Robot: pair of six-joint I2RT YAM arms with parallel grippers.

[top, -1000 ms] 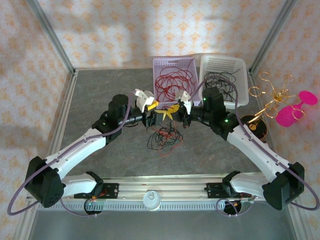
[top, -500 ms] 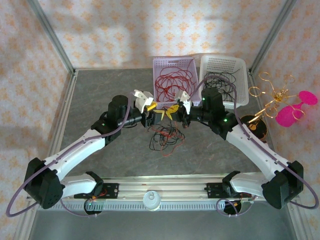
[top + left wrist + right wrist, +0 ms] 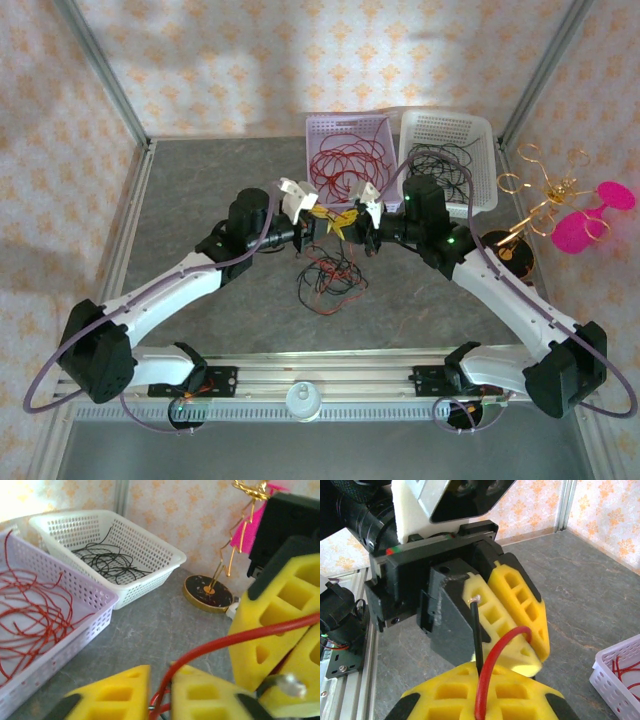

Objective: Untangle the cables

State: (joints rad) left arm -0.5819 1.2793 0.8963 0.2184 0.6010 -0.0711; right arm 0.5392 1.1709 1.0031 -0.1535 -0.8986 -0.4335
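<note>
A tangle of red and black cables [image 3: 328, 277] lies on the grey table, below both grippers. Strands rise from it to the jaws. My left gripper [image 3: 320, 222] [image 3: 161, 681] has its yellow fingers [image 3: 116, 694] closed to a narrow slit on a red cable [image 3: 240, 637]. That cable arcs over to my right gripper [image 3: 346, 221] [image 3: 482, 672], tip to tip with the left. The right one is shut on the same red cable [image 3: 495, 655] and on a black cable [image 3: 476, 630], whose bare end sticks up.
At the back, a purple basket [image 3: 346, 124] [image 3: 75, 577] holds loose red wires. Beside it, a white basket [image 3: 446, 122] [image 3: 150, 565] holds black wires. A gold wire stand [image 3: 545, 205] with pink discs is on the right, on a round base [image 3: 207, 592].
My left arm has edged right toward the right gripper. Its jaws have gone from open to closed on the red cable. The right arm has stayed put.
</note>
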